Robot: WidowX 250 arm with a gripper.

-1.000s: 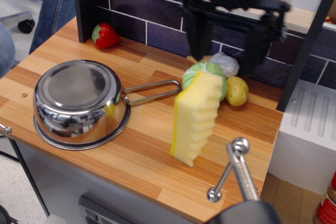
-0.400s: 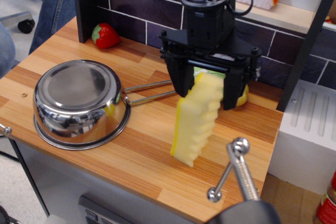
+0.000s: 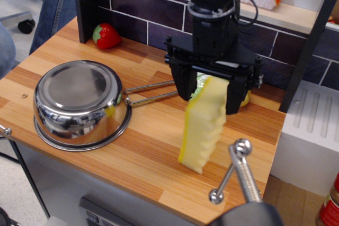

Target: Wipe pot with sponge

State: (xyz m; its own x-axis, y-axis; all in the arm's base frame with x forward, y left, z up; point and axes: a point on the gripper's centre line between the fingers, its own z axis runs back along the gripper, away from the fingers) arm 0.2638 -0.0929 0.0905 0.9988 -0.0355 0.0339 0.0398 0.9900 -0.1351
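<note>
- The stainless steel pot (image 3: 82, 104) is being left upside down at the left of the wooden counter (image 3: 143, 157).
- The yellow sponge (image 3: 204, 125) is being held upright at its top by the hand (image 3: 209, 96), right of the pot's handle.

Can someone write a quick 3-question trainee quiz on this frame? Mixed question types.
1. True or false: the pot lies upside down on the wooden counter.
2. What do the gripper fingers stand on either side of? A) the strawberry B) the top of the sponge C) the pot handle
3. Which way does the pot's wire handle point?

Key
1. True: its flat base faces up and the rim rests on the wood.
2. B. The sponge stands on end, its top between the black fingers; whether they already press it cannot be told.
3. Right in the picture, toward the gripper and sponge. The strawberry lies far back by the tiled wall.
</note>
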